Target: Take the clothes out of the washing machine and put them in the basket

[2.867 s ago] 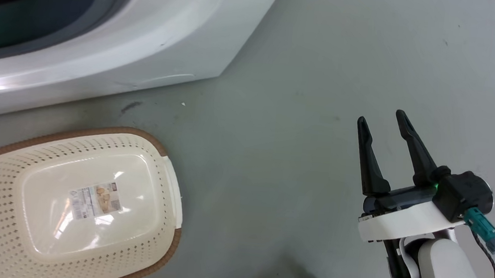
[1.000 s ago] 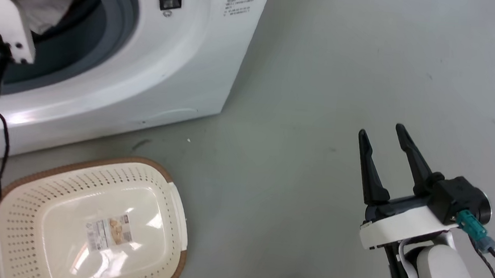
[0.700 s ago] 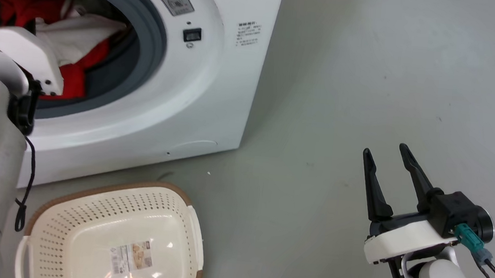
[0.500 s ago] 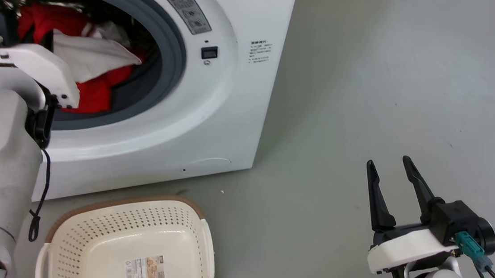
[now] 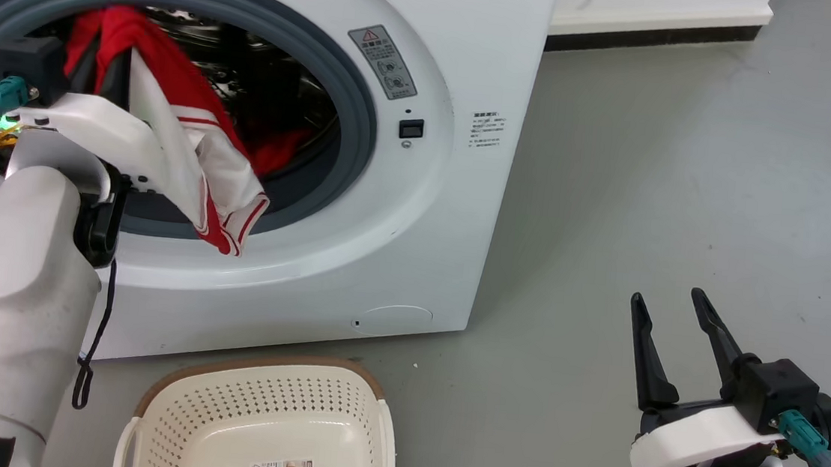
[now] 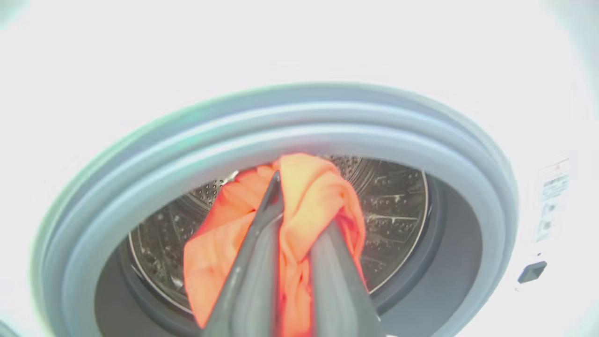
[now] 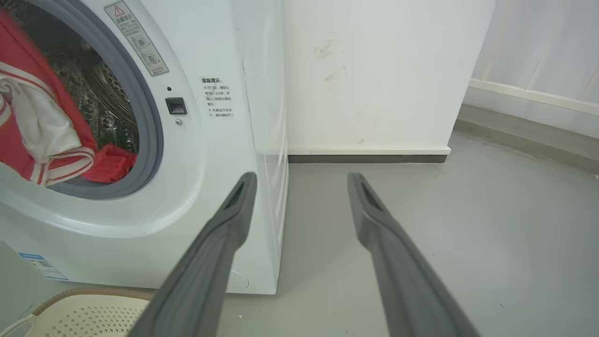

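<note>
The white washing machine (image 5: 413, 263) stands with its grey-rimmed porthole open. My left gripper (image 5: 104, 48) is at the top left of the porthole, shut on a red and white striped garment of the clothes (image 5: 218, 171) that hangs over the lower rim. In the left wrist view the left gripper (image 6: 299, 206) pinches a bunch of the red cloth (image 6: 309, 196) in front of the steel drum. More red clothes (image 5: 280, 150) lie inside. The cream basket (image 5: 254, 362) sits on the floor below the porthole. My right gripper (image 5: 669, 297) hovers open, far right, holding nothing.
Grey floor (image 5: 652, 194) stretches to the right of the machine, ending at a white wall with a dark baseboard (image 5: 651, 28). The right wrist view shows the machine's side panel (image 7: 269, 164), the basket's rim (image 7: 89, 295) and the wall (image 7: 374, 70) behind.
The head camera has tilted up, bringing more of the porthole into view. My left arm has lifted the red and white garment out of the drum, and it now hangs over the rim. The right gripper stays open.
</note>
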`<state>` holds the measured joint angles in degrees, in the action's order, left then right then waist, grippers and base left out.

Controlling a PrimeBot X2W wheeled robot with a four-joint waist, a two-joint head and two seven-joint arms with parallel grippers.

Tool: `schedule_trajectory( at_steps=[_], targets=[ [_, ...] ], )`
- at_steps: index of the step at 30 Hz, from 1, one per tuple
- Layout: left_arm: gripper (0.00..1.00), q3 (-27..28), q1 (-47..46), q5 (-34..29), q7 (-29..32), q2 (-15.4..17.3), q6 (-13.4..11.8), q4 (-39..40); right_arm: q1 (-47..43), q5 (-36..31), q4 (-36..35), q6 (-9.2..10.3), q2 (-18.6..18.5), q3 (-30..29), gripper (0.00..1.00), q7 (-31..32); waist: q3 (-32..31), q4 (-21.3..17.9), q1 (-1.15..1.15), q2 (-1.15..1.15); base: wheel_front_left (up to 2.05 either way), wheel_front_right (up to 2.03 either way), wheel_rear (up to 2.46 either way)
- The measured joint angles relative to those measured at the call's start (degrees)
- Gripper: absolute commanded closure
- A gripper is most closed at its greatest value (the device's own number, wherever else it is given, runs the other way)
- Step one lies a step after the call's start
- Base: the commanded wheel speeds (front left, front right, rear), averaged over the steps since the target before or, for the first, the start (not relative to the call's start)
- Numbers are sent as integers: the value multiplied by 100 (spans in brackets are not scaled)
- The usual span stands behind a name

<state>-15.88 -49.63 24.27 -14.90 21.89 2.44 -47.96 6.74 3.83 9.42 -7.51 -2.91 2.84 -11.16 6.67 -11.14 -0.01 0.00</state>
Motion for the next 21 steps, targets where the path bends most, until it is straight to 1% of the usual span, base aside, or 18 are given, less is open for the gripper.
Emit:
schedule_trajectory(
  at_steps=[3,4,9,17,21],
  targets=[
    [100,79,302,-40,1,12,-88,649,-35,-24,-64,0,-1,-24,0,32,-73,87,0,0,0,0,0],
    [100,87,523,-66,0,30,-153,1061,-108,-36,-109,0,0,-53,0,64,-110,148,0,0,0,0,0],
    [100,107,1135,-82,13,51,-391,2190,-178,-57,-183,0,0,-104,0,115,-210,278,0,0,0,0,0],
    [100,121,2442,-56,435,156,-931,4173,-307,-129,-312,-1,0,-130,0,216,-307,460,1,0,0,0,0],
    [100,47,3153,-53,631,122,-1205,4897,-339,-142,-349,0,-1,-121,0,265,-311,541,1,0,0,0,0]
  ],
)
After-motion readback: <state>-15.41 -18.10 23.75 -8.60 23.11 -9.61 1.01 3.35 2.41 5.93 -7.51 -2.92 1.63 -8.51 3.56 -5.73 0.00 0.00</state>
